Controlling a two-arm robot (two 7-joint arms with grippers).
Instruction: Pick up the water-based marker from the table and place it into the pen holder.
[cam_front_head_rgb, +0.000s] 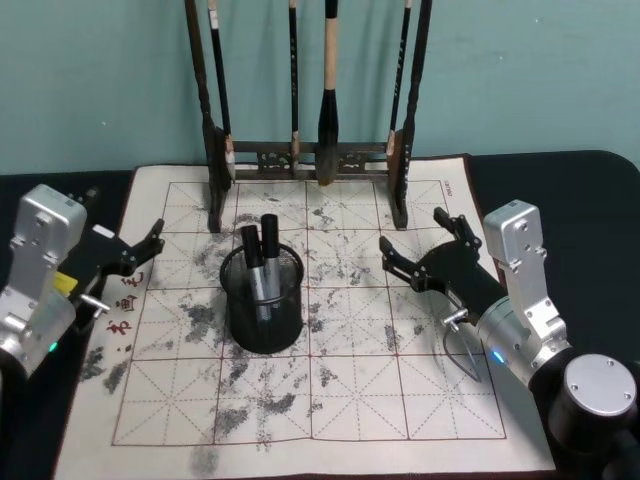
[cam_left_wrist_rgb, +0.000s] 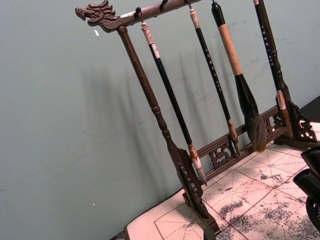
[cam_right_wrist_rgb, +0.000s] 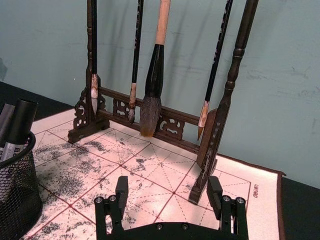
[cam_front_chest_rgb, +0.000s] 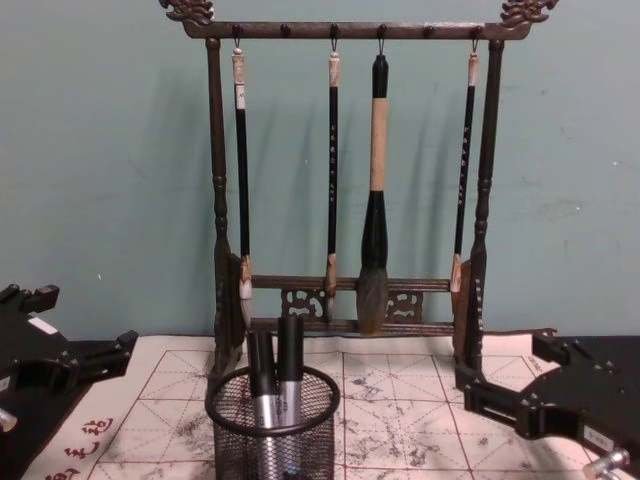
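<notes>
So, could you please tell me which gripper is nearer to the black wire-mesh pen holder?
The left gripper, slightly. It sits open at the mat's left edge, level with the black wire-mesh pen holder; the right gripper, also open, hovers a little farther off to its right.

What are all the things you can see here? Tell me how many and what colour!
Pen holder: one, black mesh, standing on the mat's left-centre.
Markers: two, black caps with grey bodies, upright inside the pen holder.
Brush rack: one, dark wood, at the mat's far edge.
Brushes: four, hanging from the rack; three thin and black, one thick with a tan handle.
Mat: one, white with a red grid and ink stains, on the dark table.
Left gripper: black, open, over the mat's left edge.
Right gripper: black, open, over the mat's right side.
</notes>
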